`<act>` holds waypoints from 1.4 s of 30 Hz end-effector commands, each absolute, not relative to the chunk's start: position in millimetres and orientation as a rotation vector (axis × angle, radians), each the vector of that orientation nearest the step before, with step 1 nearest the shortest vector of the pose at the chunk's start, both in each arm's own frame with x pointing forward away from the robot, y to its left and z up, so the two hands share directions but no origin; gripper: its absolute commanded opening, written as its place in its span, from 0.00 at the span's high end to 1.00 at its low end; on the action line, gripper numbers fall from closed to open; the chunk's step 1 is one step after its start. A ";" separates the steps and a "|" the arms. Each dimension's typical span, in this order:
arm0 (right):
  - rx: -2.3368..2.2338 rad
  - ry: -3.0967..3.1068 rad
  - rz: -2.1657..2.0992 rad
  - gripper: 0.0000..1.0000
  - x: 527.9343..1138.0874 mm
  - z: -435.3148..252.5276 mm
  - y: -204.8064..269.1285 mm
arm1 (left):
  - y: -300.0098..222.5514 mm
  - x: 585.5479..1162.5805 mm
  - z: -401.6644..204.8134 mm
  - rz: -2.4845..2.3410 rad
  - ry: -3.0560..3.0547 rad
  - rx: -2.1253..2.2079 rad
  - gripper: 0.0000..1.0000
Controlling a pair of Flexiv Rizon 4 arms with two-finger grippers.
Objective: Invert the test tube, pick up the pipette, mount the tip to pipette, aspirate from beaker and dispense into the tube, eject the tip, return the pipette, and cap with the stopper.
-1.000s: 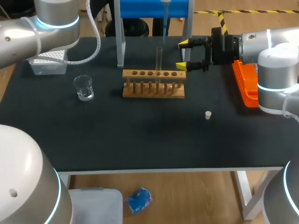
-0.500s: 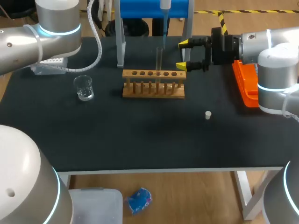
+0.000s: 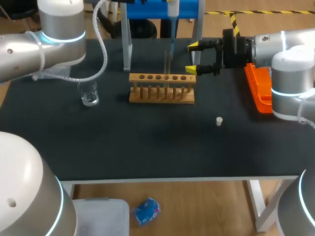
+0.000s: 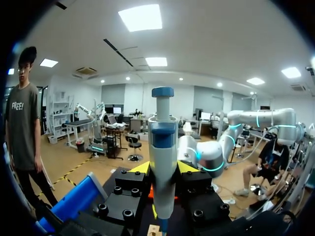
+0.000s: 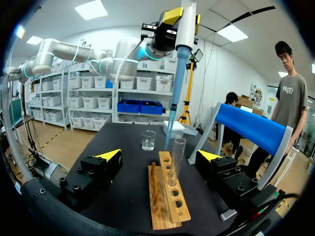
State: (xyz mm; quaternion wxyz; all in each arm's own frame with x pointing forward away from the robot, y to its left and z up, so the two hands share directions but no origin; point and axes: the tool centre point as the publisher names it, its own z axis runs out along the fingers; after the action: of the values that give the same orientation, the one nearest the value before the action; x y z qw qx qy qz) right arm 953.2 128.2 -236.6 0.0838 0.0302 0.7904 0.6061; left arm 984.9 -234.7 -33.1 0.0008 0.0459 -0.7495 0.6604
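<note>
My left gripper [image 4: 162, 169] is shut on the white and blue pipette [image 4: 162, 162], held upright. In the head view the pipette [image 3: 173, 10] hangs at the table's back, and its blue tip [image 3: 172, 43] points down just beside the mouth of the glass test tube [image 3: 167, 64]. The tube stands upright in the wooden rack [image 3: 162, 88]. My right gripper [image 3: 193, 58] stands open at the rack's right end, empty; in the right wrist view the rack [image 5: 165, 201] and the tube [image 5: 177, 157] lie ahead between its fingers. The beaker [image 3: 89, 92] sits left of the rack. The white stopper [image 3: 219, 121] lies in front of it, to the right.
A blue pipette stand [image 3: 189, 10] on grey legs rises behind the rack. An orange tray [image 3: 258, 91] sits at the table's right edge under my right arm. The tip box [image 5: 174, 129] stands at the back left, mostly hidden by my left arm in the head view.
My left arm has brought the pipette lower, so its tip now sits closer to the tube's mouth. The right arm has not moved.
</note>
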 end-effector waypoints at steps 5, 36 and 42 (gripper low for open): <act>0.088 2.359 1.809 0.00 953.3 -237.1 127.9 | -230.6 984.4 -39.3 2.051 -2.370 0.176 1.00; 0.088 2.359 1.809 0.00 953.3 -237.1 127.9 | -225.1 997.2 -10.7 2.118 -2.384 0.154 1.00; 0.088 2.359 1.809 0.00 953.3 -237.1 127.9 | -226.7 1003.6 -22.1 2.124 -2.363 0.164 1.00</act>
State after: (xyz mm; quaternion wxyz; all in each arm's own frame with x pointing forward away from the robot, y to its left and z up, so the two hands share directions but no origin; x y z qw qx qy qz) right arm 953.2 128.2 -236.6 0.0838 0.0302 0.7904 0.6061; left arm 997.4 -225.1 -17.5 -0.0240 0.0559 -0.7449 0.6644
